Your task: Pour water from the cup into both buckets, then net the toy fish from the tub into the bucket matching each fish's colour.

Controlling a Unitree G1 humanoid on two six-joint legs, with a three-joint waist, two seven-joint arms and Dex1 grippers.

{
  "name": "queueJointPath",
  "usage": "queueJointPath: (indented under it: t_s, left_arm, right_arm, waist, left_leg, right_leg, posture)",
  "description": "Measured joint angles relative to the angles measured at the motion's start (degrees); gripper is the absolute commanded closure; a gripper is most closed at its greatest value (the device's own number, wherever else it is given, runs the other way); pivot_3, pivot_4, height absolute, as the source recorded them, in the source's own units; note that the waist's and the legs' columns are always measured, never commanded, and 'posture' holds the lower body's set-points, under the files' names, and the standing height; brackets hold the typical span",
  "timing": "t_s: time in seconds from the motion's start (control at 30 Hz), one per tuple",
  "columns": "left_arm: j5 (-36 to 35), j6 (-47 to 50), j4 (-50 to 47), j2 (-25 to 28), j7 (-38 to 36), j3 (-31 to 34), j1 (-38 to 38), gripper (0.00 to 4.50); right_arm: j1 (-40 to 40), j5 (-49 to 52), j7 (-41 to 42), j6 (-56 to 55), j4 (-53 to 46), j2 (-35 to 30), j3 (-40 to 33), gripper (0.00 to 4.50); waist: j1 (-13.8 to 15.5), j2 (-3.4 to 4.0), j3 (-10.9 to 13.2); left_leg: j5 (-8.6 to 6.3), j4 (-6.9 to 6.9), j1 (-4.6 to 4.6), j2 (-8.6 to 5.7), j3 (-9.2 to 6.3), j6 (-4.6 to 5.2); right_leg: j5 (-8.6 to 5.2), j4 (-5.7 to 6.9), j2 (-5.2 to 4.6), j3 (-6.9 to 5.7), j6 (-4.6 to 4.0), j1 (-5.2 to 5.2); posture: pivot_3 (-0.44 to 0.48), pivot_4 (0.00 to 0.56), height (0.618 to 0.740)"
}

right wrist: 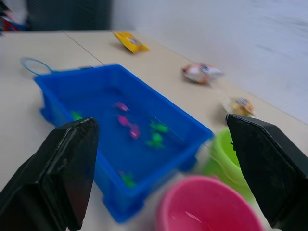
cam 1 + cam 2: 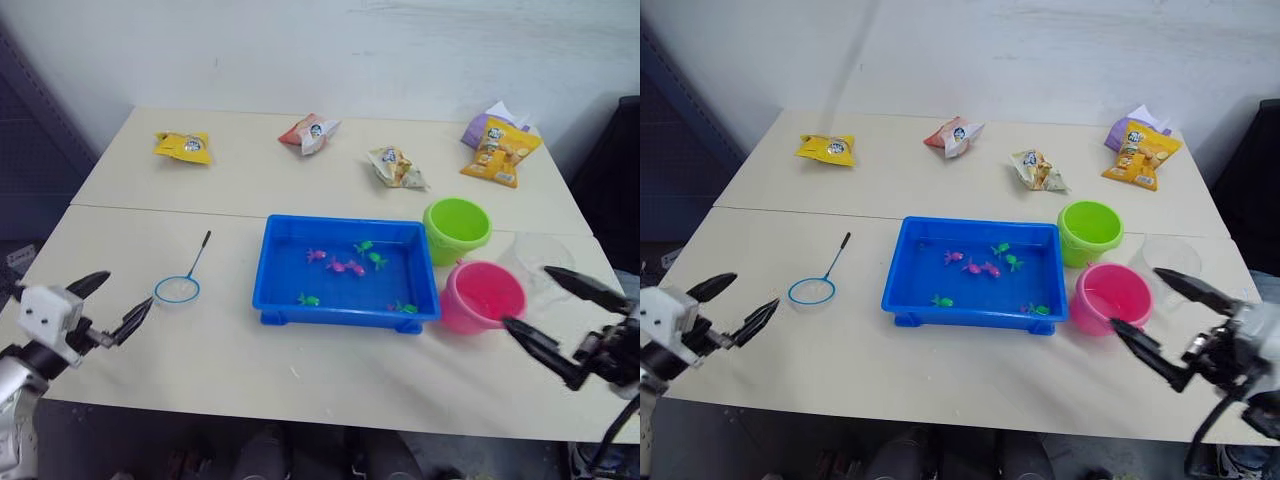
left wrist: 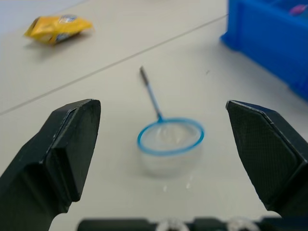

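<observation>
Both grippers, left gripper (image 2: 112, 305) and right gripper (image 2: 545, 304), hung open and empty. Pouring seemingly remained: the cup (image 2: 537, 262), right of frame, needed grasping.

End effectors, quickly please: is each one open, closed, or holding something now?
Left end effector: open, holding nothing, near the net.
Right end effector: open, holding nothing, beside the pink bucket.

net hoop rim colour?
Light blue on the net, with a thin dark handle; clearest in the left wrist view.
</observation>
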Motion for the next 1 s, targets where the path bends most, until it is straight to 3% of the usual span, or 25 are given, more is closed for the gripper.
queueJointPath:
  t_s: [0.23,0.4,0.5,0.63,0.8,0.93,1.0]
  left_arm:
    - [0.38,-1.36,4.92,-2.56,7.61,9.02,9.32,0.00]
    - [1.74,0.79,5.63,-4.03,12.23,9.41,10.73,0.00]
    - [0.96,7.15,0.60,-3.42,13.70,7.57,9.25,0.00]
    - [-0.43,19.66,-7.39,0.97,14.21,0.14,1.66,0.00]
    - [-0.49,35.67,-11.54,7.36,16.48,-9.66,-13.76,0.00]
    - [1.26,49.01,-3.97,7.66,18.94,-19.72,-29.28,0.00]
    - [3.29,51.09,2.00,7.57,19.17,-23.78,-34.25,0.00]
  right_arm:
    - [-5.94,-2.08,2.25,-0.31,0.30,1.23,10.57,0.04]
    - [-9.35,-5.68,3.04,-5.13,1.71,5.08,16.17,0.04]
    - [-10.61,-6.83,3.07,-6.54,2.68,5.25,17.29,0.04]
    - [-12.89,-8.45,2.65,-7.48,4.70,5.84,19.88,0.04]
    - [-13.46,-9.60,1.87,-7.76,4.93,5.95,21.89,0.04]
    - [-14.32,-10.75,-0.10,-7.62,4.65,5.90,22.66,0.04]
    - [-14.50,-11.20,-1.11,-7.38,4.32,5.87,23.04,0.04]
  waist:
    - [-0.14,-0.03,0.01]
    - [0.32,-0.14,-0.04]
    - [1.00,-0.17,-0.06]
    - [1.21,-0.15,-0.05]
    - [0.61,-0.07,-0.01]
    - [0.47,-0.06,0.00]
    - [0.09,-0.08,-0.01]
  left_leg:
    - [-0.02,-0.04,0.00,0.01,-0.04,-0.02]
    - [-0.03,-0.04,-0.06,0.01,-0.11,-0.03]
    - [-0.05,-0.05,-0.07,0.01,-0.14,-0.05]
    - [-0.04,-0.05,-0.08,0.01,-0.20,-0.08]
    - [-0.01,-0.04,-0.07,0.00,-0.13,-0.13]
    - [0.14,0.09,-0.04,-0.03,-0.12,-0.34]
    - [0.17,0.08,-0.03,-0.02,-0.08,-0.40]
  right_leg:
    - [-0.04,-0.03,-0.02,-0.06,-0.08,-0.03]
    - [-0.06,-0.07,-0.07,-0.16,-0.12,-0.03]
    - [-0.05,-0.16,-0.08,-0.19,-0.13,0.01]
    - [-0.04,-0.15,-0.08,-0.28,-0.16,0.03]
    - [-0.02,-0.09,-0.05,-0.29,-0.13,0.04]
    - [-0.01,0.18,0.03,-0.34,-0.10,0.03]
    - [-0.01,0.26,0.07,-0.34,-0.09,-0.01]
  posture:
    - [0.000,0.150,0.738]
    - [0.000,0.150,0.738]
    - [0.000,0.150,0.738]
    - [0.000,0.150,0.738]
    - [0.000,0.150,0.738]
    - [0.000,0.150,0.738]
    - [0.000,0.150,0.738]
